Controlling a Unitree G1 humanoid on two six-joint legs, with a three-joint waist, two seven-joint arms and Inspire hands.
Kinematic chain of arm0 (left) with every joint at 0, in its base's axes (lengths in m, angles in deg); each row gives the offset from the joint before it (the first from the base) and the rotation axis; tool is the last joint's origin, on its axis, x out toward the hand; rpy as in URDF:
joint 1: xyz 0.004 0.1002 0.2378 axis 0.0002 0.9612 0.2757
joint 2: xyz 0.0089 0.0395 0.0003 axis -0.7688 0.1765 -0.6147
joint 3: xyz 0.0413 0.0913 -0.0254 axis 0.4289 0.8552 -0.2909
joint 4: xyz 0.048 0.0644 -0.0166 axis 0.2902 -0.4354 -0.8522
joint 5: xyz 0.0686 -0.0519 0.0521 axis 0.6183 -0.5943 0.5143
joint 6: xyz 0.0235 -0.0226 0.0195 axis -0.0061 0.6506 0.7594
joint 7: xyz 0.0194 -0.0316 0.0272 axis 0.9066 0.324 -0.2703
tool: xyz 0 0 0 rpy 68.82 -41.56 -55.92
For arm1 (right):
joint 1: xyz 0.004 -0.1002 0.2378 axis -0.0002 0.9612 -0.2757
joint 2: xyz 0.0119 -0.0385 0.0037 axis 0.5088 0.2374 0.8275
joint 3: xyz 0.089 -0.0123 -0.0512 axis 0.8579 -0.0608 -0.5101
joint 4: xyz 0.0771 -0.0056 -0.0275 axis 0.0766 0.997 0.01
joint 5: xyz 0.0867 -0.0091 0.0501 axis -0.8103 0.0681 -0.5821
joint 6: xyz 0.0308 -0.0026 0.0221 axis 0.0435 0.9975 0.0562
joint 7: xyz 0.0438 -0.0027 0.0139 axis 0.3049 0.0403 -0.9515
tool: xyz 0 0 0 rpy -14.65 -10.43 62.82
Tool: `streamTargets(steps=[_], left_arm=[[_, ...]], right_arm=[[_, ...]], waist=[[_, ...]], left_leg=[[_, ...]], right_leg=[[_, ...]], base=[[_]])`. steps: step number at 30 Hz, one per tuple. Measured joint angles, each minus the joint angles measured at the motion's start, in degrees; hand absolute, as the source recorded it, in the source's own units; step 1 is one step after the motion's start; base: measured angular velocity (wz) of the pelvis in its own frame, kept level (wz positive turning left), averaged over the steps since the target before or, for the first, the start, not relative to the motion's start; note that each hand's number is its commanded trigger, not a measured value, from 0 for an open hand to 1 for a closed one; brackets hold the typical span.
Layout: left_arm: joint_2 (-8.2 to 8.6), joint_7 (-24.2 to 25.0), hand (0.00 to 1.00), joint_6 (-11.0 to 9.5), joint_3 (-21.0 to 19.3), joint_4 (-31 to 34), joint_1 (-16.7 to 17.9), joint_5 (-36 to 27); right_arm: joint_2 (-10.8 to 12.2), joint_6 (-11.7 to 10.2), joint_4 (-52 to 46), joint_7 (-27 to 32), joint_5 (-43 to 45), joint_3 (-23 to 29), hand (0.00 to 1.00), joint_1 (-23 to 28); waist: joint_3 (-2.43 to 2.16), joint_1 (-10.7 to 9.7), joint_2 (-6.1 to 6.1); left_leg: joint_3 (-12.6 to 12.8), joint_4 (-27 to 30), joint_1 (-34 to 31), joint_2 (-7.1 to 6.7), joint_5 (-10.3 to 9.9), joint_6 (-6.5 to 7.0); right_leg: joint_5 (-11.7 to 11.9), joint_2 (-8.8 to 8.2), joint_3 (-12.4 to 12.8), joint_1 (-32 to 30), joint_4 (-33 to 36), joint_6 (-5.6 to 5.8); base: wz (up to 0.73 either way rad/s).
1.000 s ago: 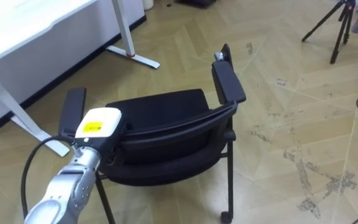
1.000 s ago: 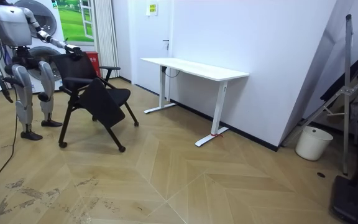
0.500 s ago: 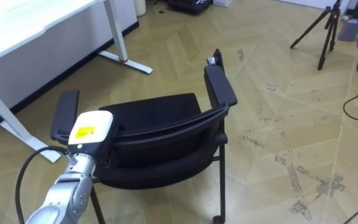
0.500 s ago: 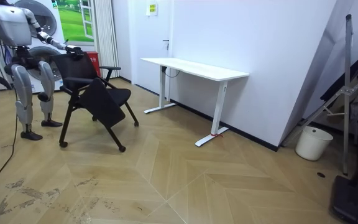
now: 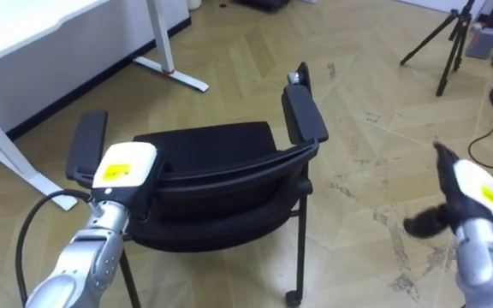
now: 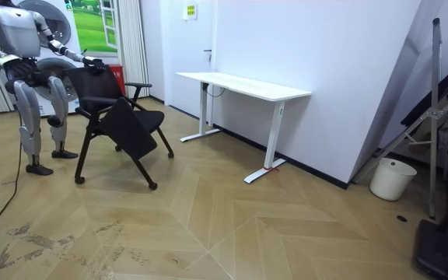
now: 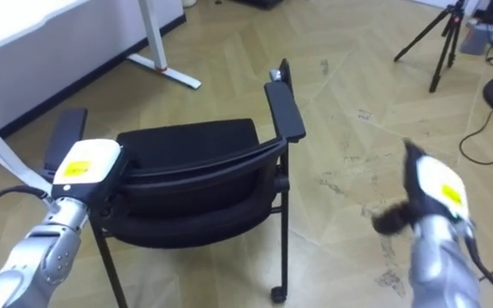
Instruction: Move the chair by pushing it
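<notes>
Rising at the robot's right since half a second ago, the right hand point(image 5: 469, 201) now hangs over the wooden floor point(image 5: 375, 77), well apart from the chair point(image 5: 212, 150). Its fingers point(image 5: 441, 155) look stretched out with the thumb spread, holding nothing, though motion blurs them. The left hand point(image 5: 125, 167) rests on the near left end of the backrest point(image 5: 229, 181) as before. Its fingers are hidden under it, so I cannot tell whether they grip. From the room view the black chair stands where it stood, on the floor in front of the robot, seat turned toward the white counter point(image 6: 243, 85) by the wall and well short of it. I'd guess the second hand is heading for the free end of the backrest, so the push should run straight rather than swing the chair round.
</notes>
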Motion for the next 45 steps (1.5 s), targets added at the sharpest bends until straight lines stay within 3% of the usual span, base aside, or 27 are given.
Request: streamTargets(steps=[2, 9, 13, 30, 33, 35, 45], left_arm=[[-0.13, 0.1, 1.0, 0.0, 0.5, 0.5, -0.6, 0.0], [-0.41, 1.9, 1.0, 0.0, 1.3, 2.1, -1.7, 0.2], [-1.48, 2.9, 1.0, 0.0, 2.3, 3.1, -2.4, 0.1], [-2.03, 4.2, 1.0, -0.4, 3.5, 2.8, -4.5, -0.3], [-2.02, 4.2, 1.0, -1.3, 3.5, 1.9, -5.3, -0.3], [-2.02, 4.4, 1.0, -1.7, 3.7, 1.7, -5.7, -0.3], [-1.97, 4.3, 1.0, -2.3, 4.2, 1.9, -6.2, -0.3]], right_arm=[[-0.2, 0.2, -2.9, -1.9, 0.1, -2.3, 0.0, 0.0], [-0.7, 0.5, -6.2, -8.3, 3.3, -7.8, 0.0, -4.1], [-1.7, 0.4, -8.1, -10.4, 3.6, -11.4, 0.0, -6.0], [-3.1, 0.1, -8.5, -18.6, 7.6, -14.6, 0.0, -6.7], [-3.1, -0.1, -10.0, -19.4, 8.6, -15.3, 0.0, -6.8], [-3.1, -1.4, -10.4, -19.6, 8.7, -15.6, 0.0, -7.2], [-3.3, -1.4, -11.4, -21.8, 9.8, -19.0, 0.0, -8.0]], waist=[[0.37, 0.9, -0.31], [0.45, 2.5, -0.39], [0.68, 3.0, -1.07], [0.7, 3.7, -1.27], [0.81, 4.1, -1.37], [1.11, 4.5, -1.65], [1.5, 4.8, -1.32]], left_leg=[[0.0, 0.0, -0.1, 0.06, 0.0, -0.01], [0.0, 0.2, -1.4, 0.07, 0.0, 0.01], [-0.3, 0.5, -1.9, 0.1, 0.0, 0.0], [-1.6, 0.8, -3.0, 0.14, 0.0, 0.0], [-1.7, 0.8, -3.0, 0.14, 0.0, 0.0], [-1.8, 0.8, -2.8, 0.14, 0.0, -0.01], [-2.7, 0.7, -3.1, 0.16, 0.0, -0.02]], right_leg=[[0.0, 0.05, 0.0, 0.0, -0.1, 0.0], [0.0, -0.01, 0.0, -1.1, 0.9, -0.05], [0.1, -0.01, -0.3, -1.2, 0.7, -0.06], [0.2, -0.13, -1.6, -1.8, 0.8, -0.2], [0.2, -0.11, -1.6, -1.7, 0.8, -0.2], [0.2, -0.1, -1.6, -1.5, 0.7, -0.21], [0.2, -0.13, -3.2, -1.2, 0.5, -0.22]], base=[[0.0], [0.0], [0.02], [0.03], [0.0], [0.0], [0.05]])
